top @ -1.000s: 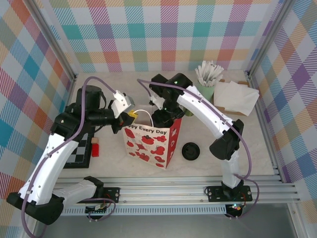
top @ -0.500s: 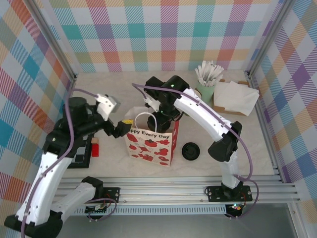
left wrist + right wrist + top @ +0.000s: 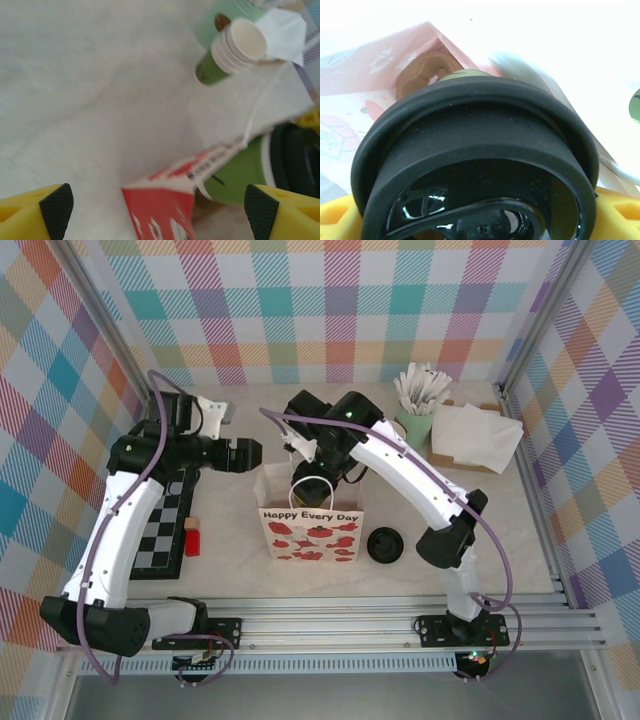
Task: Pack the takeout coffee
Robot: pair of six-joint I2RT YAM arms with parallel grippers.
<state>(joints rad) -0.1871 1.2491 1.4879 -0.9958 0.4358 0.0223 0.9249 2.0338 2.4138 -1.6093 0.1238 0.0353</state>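
The left arm is reaching in from the left edge of the desk [image 3: 530, 540], forearm level. The left fingers [image 3: 244, 453] are standing wide apart, holding nothing, just beside the upper left corner of the bag [image 3: 310, 530].

The right arm is arching over from the right and pointing down at the bag mouth. The right fingers [image 3: 318, 468] are gripping the coffee [image 3: 470, 150] by its sides at the bag's open top.

The bag is standing upright near the front edge. A brown shape is showing at its bottom; what it is cannot be told. A loose lid [image 3: 385, 543] is lying just right of the bag.
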